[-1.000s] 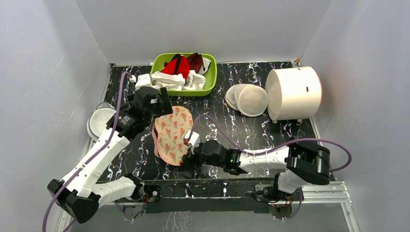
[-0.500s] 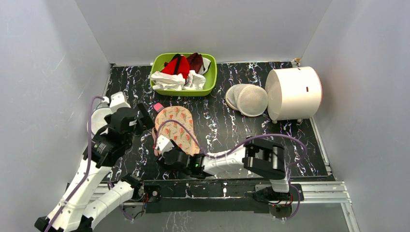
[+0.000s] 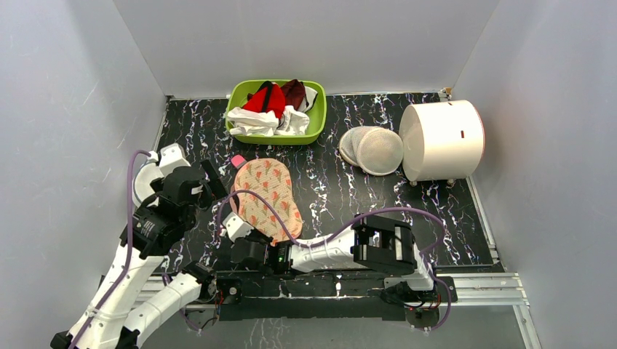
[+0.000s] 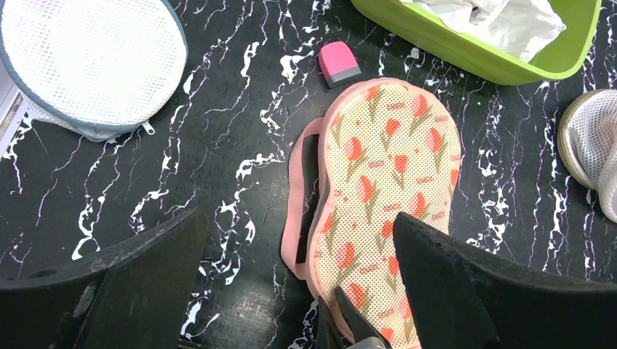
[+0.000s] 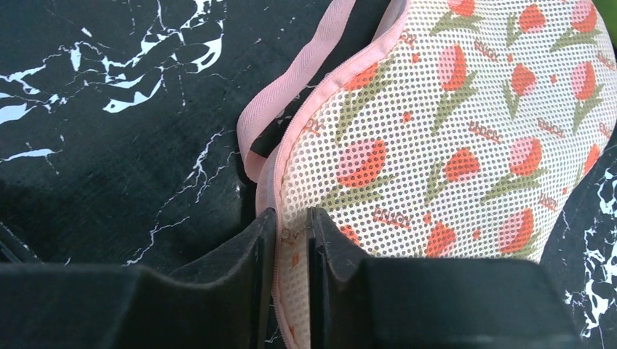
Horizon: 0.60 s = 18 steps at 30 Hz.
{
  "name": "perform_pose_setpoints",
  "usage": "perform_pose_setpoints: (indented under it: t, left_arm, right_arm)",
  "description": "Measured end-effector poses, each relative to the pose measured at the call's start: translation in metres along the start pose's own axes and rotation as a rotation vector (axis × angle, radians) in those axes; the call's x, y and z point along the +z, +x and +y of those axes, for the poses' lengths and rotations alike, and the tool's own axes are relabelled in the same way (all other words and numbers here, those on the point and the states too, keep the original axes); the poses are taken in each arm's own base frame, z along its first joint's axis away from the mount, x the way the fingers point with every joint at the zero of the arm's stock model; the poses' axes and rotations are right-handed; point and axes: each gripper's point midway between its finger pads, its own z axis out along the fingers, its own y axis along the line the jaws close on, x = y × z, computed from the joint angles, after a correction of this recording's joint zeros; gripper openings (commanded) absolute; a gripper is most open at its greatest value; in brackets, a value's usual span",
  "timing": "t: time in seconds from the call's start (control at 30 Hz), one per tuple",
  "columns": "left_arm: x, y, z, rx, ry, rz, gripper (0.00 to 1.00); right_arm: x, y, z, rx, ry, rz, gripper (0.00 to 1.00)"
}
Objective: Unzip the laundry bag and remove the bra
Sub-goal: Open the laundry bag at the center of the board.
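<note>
The laundry bag [image 3: 266, 195] lies flat on the black marbled table, a peach floral peanut shape with pink zipper edging. In the left wrist view the laundry bag [image 4: 385, 167] is closed along its left side, where a pink strap loop bows outward with dark table showing through it. The bra is hidden. My right gripper [image 3: 237, 227] is at the bag's near end. In the right wrist view the right gripper [image 5: 291, 222] is shut on the bag's pink edge [image 5: 291, 240]. My left gripper [image 3: 209, 182] hovers left of the bag. From its own camera the left gripper [image 4: 298, 218] is wide open and holds nothing.
A green basin [image 3: 315, 125] with red and white clothes stands at the back. Two round white mesh domes [image 3: 372, 149] and a white drum [image 3: 442, 140] are at the right. A small pink block [image 4: 339, 62] lies by the bag's far end. A round mesh bag [image 4: 91, 65] sits at the left edge.
The right arm swung left along the near edge to the bag's near-left end and closed its jaws on the edging. The left arm drew back to the left. The bag settled flatter.
</note>
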Motion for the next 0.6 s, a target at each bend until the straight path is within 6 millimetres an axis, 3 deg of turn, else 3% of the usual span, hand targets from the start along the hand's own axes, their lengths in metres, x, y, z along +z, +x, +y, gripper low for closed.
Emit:
perform_pose_setpoints:
  t: [0.13,0.33,0.6]
  left_arm:
    - [0.001,0.001,-0.001,0.005,-0.002,0.007,0.98]
    - [0.002,0.002,-0.002,0.006,0.002,0.011,0.98]
    - [0.002,0.005,-0.005,0.007,0.018,0.023,0.98]
  right_arm:
    - [0.0,0.0,-0.001,0.002,0.008,-0.001,0.0]
    - [-0.012,-0.005,-0.01,0.041,0.005,-0.015,0.0]
    - [-0.042,-0.038,-0.031,0.257,-0.004,-0.1,0.0]
